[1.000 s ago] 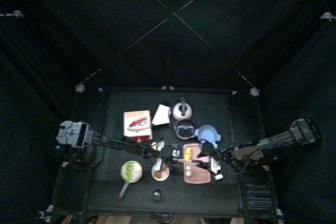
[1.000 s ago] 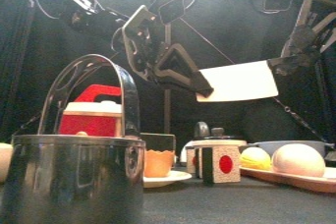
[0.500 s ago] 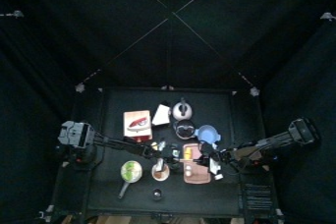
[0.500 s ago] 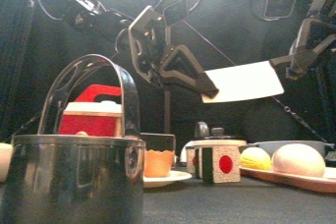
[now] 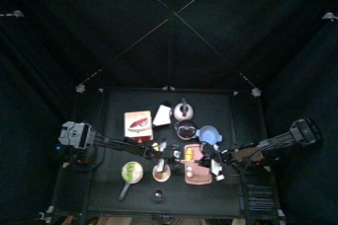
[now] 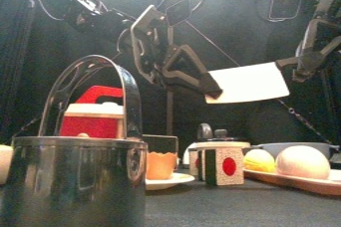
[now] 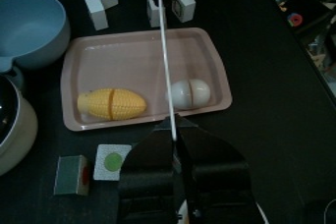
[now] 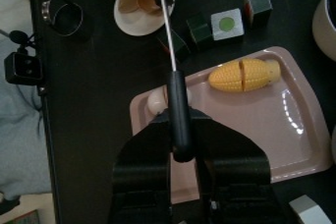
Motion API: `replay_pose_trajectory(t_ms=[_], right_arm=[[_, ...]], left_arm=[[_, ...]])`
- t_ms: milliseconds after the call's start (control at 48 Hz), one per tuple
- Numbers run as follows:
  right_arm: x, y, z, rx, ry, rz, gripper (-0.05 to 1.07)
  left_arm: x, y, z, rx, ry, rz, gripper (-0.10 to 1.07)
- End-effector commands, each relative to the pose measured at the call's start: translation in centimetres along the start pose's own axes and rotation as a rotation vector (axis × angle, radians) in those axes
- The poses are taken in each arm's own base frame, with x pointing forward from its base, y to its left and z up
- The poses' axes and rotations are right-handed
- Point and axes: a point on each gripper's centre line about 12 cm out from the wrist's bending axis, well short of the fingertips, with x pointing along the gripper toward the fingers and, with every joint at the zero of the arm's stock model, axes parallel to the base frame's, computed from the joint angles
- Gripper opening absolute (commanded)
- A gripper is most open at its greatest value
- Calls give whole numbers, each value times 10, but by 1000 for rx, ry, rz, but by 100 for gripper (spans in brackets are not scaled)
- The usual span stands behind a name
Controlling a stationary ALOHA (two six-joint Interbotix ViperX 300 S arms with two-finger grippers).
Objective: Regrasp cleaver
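Left claw [image 6: 200, 84] grips the cleaver [image 6: 248, 82] from its end, jaws closed on it, as I hold the blade level in the air above the worktop [image 5: 148, 105]. Right claw [image 8: 182, 154], seen from its wrist, is clamped on the cleaver's black handle [image 8: 179, 118]. Nearest the front camera stands a dark pot [image 6: 74, 178] with an arched handle; behind it a red-and-white box [image 6: 95, 113]. Below the blade lies a pink tray [image 7: 203, 67] carrying a yellow corn cob [image 7: 112, 102] and a white egg [image 7: 191, 92].
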Motion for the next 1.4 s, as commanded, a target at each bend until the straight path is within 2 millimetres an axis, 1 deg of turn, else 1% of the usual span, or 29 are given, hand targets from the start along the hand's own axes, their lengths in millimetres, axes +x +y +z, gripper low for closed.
replay_pose_trajectory(t_ms=[0, 208, 375, 604, 667, 729, 938, 1042, 1250, 1375], right_arm=[[-2, 3, 1, 23, -1, 14, 31], [0, 4, -4, 36, 15, 24, 31], [4, 4, -10, 32, 34, 24, 31], [5, 3, -13, 39, 44, 23, 31], [3, 5, -9, 33, 31, 29, 31], [1, 6, -7, 37, 23, 36, 31], [3, 5, -11, 42, 35, 34, 31], [3, 6, -13, 52, 44, 36, 31], [11, 10, -30, 65, 109, 47, 31], [13, 10, -34, 72, 125, 42, 31]], left_arm=[[-1, -1, 15, 0, -43, -3, 32], [-1, 1, 18, -29, -57, 2, 35], [-1, 3, 18, -34, -59, 4, 35], [-1, 3, 18, -37, -59, 6, 35], [0, 3, 16, -35, -56, 4, 35], [3, 0, 13, -35, -46, -1, 35], [4, -5, 11, -32, -39, -12, 35], [8, -11, 6, -27, -28, -23, 35], [18, -23, -4, -47, -21, -52, 35], [26, -27, -8, -71, -11, -54, 35]])
